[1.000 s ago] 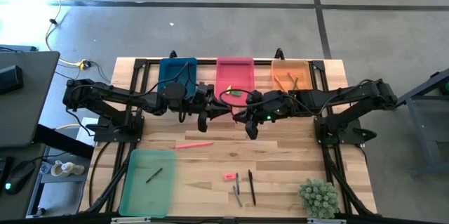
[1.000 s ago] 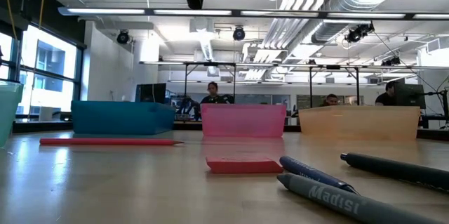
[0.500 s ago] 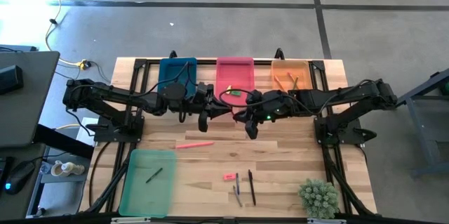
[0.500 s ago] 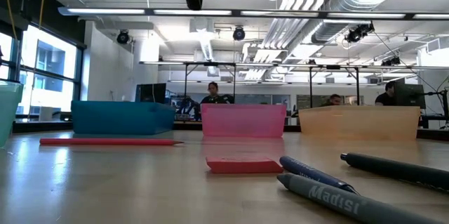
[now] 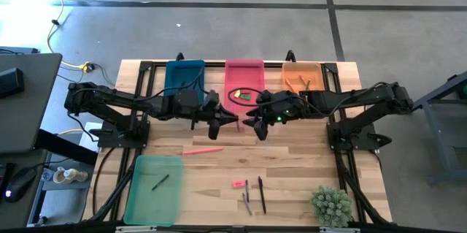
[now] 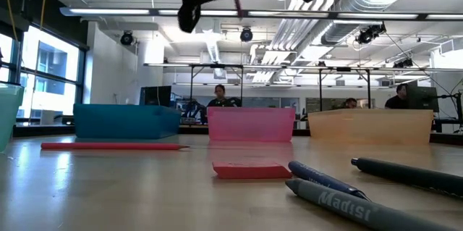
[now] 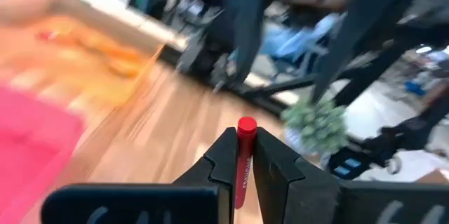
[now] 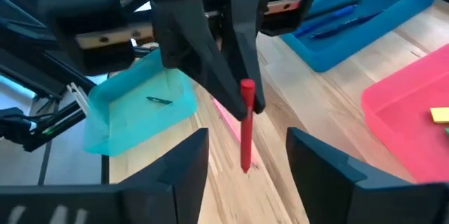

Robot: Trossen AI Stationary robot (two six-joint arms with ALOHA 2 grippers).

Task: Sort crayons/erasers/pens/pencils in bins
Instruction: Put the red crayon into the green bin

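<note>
Between both arms, left hand (image 7: pixel 242 155) pinches one red crayon (image 7: pixel 243 159).

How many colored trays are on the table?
4. The blue bin, the pink bin and the orange bin sit in a row along the far edge. The light green bin lies alone at the near left corner.
</note>
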